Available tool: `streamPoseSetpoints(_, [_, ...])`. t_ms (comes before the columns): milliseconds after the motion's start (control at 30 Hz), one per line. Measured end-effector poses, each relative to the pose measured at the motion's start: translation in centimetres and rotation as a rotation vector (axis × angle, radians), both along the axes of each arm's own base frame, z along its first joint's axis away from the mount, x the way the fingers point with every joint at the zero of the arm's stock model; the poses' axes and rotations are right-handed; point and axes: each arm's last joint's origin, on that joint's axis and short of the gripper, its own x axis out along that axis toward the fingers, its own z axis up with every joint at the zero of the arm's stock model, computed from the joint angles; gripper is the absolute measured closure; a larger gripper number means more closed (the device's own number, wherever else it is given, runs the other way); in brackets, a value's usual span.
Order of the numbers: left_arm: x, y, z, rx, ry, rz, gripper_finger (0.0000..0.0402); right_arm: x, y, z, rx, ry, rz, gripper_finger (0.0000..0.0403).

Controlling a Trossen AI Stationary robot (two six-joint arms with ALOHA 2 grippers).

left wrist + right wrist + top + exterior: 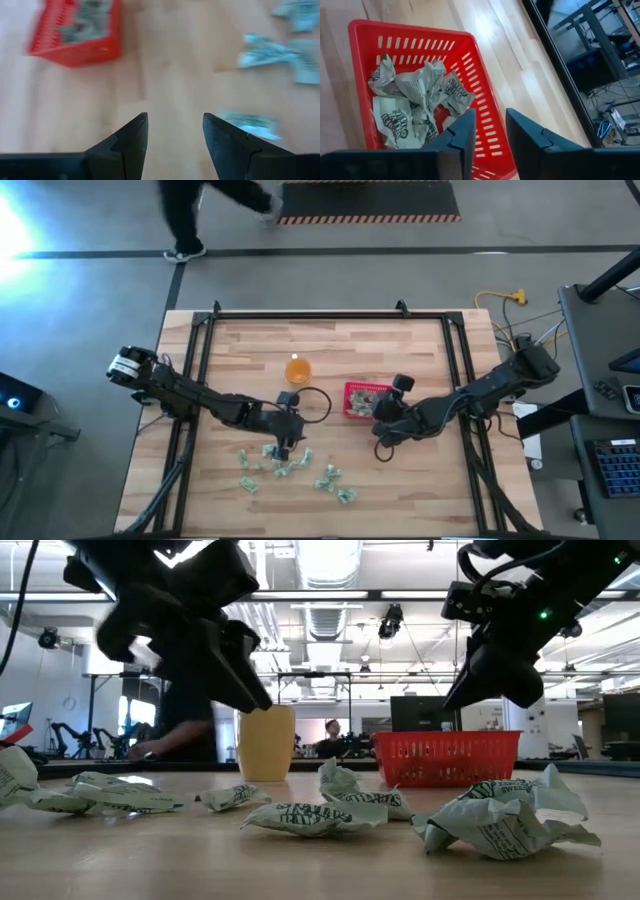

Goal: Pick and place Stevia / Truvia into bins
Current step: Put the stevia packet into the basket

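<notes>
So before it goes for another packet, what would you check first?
1. Right gripper empty, fingers apart over the red basket: ok.
2. Dropped packets lying inside the basket, none hanging on the rim: ok.
3. Left gripper open above the table, nothing between its fingers: ok.
4. Loose packets left on the table to collect: ok.
5. Orange cup standing apart from both arms: ok.
6. Which packet the left gripper aims at: cannot tell.
</notes>
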Motion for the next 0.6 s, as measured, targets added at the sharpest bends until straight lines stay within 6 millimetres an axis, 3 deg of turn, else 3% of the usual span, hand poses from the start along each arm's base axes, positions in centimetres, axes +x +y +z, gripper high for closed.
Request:
streamPoseSetpoints(167, [0.2,-0.7,-0.8,-0.117,0.051,-0.138,0.0228,-0.3,0.4,0.9,0.035,-0.013,0.038,0.0290])
streamPoseSetpoints(600, [2.0,-1.0,-3.7,-0.209,0.103,-0.199,0.0228,-1.7,2.3,3.7,0.123,-0.098,0.152,0.0304])
